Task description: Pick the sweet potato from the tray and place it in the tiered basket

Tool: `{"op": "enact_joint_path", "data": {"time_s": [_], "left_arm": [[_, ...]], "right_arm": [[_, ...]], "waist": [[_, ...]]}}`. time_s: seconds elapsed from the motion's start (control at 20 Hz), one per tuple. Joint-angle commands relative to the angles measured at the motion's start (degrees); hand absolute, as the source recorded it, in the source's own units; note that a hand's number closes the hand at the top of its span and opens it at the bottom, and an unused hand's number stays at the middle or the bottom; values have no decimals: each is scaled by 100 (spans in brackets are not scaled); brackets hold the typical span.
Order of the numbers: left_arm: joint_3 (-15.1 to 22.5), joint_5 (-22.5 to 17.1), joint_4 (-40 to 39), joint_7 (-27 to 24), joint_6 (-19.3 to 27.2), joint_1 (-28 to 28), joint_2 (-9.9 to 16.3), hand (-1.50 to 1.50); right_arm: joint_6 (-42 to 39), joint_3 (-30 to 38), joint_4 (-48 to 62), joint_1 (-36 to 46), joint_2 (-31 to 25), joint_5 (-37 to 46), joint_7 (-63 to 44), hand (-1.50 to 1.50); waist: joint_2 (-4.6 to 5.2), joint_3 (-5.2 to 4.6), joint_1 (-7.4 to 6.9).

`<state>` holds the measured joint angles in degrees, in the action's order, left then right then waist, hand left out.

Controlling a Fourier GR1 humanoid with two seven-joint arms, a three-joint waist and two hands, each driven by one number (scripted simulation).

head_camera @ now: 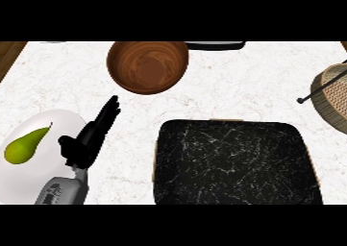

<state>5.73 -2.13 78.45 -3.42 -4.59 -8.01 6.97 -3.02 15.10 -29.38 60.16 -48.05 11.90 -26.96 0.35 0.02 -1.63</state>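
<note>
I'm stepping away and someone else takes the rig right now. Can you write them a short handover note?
Left robot hand: open, fingers straight, resting by the white plate that holds a pear.
Right robot hand: not in view.
Black tray: no sweet potato on it, nor anywhere on the counter.
Tiered basket: at the right edge, only partly in view; its contents cannot be seen.
Done: cannot confirm whether the sweet potato was placed.
Left: check the basket and the right robot hand.
</note>
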Motion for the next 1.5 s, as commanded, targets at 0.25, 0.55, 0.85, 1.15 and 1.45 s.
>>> {"op": "enact_joint_path", "data": {"time_s": [0.25,0.55,0.85,1.15,1.45], "left_arm": [[89,200,-76,-173,140,142,-157,0],[-130,-31,65,228,-28,-98,10,0],[-168,0,42,-75,-68,110,66,0],[-282,-98,217,-24,-145,405,190,0],[-320,-3,71,-137,-8,397,107,0]], "right_arm": [[-3,867,635,424,-159,-720,-510,-150],[1569,719,108,52,-219,-249,-84,-150],[2345,948,107,-218,-1394,45,-55,-150],[2168,2062,-295,-1387,-1927,-865,889,-150],[896,3272,163,-2894,-2800,-1668,1513,-150]], "waist": [[6,3,33],[-27,-2,132],[-32,2,177],[-111,9,359],[-80,13,478]]}}
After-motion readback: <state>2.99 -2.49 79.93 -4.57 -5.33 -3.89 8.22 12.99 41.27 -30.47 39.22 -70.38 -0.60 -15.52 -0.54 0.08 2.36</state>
